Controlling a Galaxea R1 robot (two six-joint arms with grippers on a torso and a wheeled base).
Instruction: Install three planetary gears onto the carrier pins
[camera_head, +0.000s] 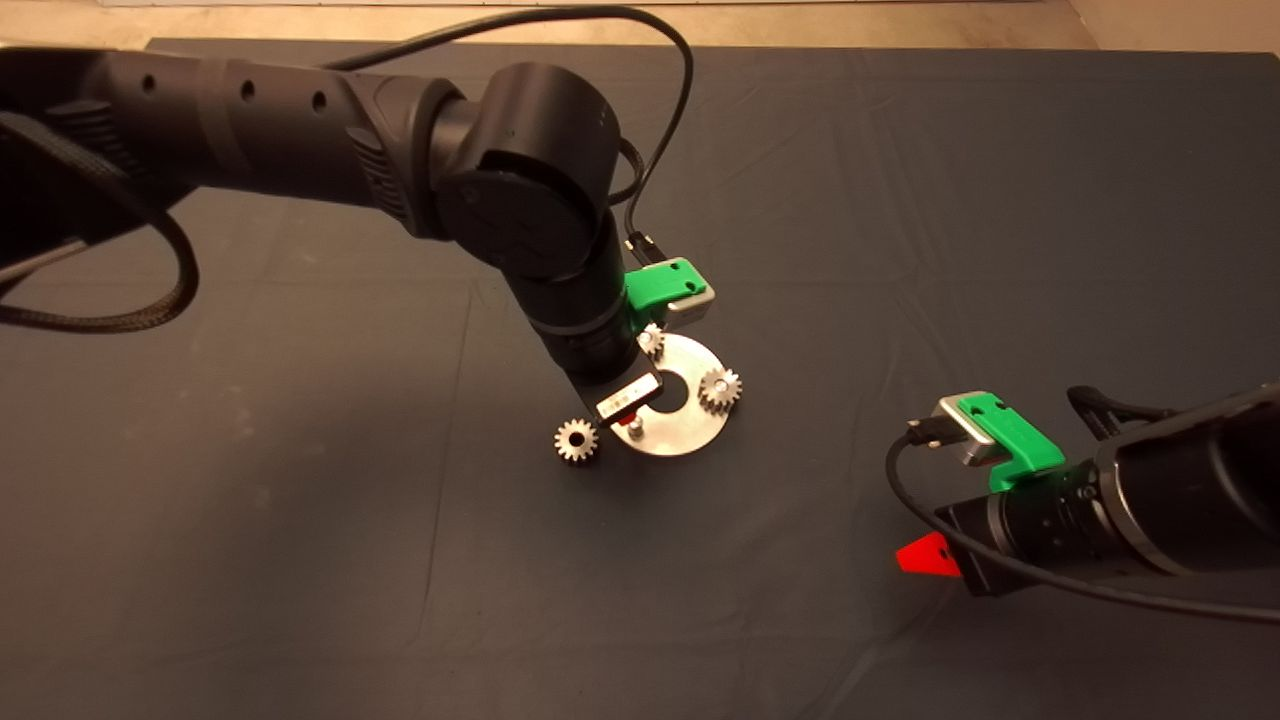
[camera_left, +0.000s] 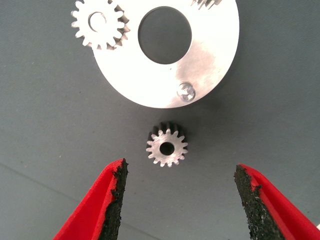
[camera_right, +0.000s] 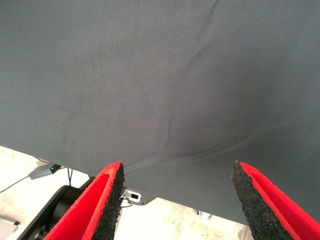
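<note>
The shiny disc (camera_head: 690, 432) lies mid-mat with a large centre hole. Two planetary gears (camera_head: 719, 388) (camera_head: 652, 340) sit on carrier pins. One carrier pin (camera_head: 634, 430) (camera_left: 186, 91) stands bare at the disc's near-left rim. A third gear (camera_head: 577, 440) (camera_left: 167, 147) lies flat on the mat just off the disc beside that pin. My left gripper (camera_left: 182, 200) hovers over this loose gear, open, its fingers apart on either side and not touching it. In the head view the left arm hides part of the disc. My right gripper (camera_right: 177, 200) rests open at the lower right, holding nothing.
The dark mat (camera_head: 300, 560) covers the table. Beyond its edge the right wrist view shows pale floor and a small grey device (camera_right: 42, 172) with a cable. A black cable (camera_head: 660, 120) loops above the left arm.
</note>
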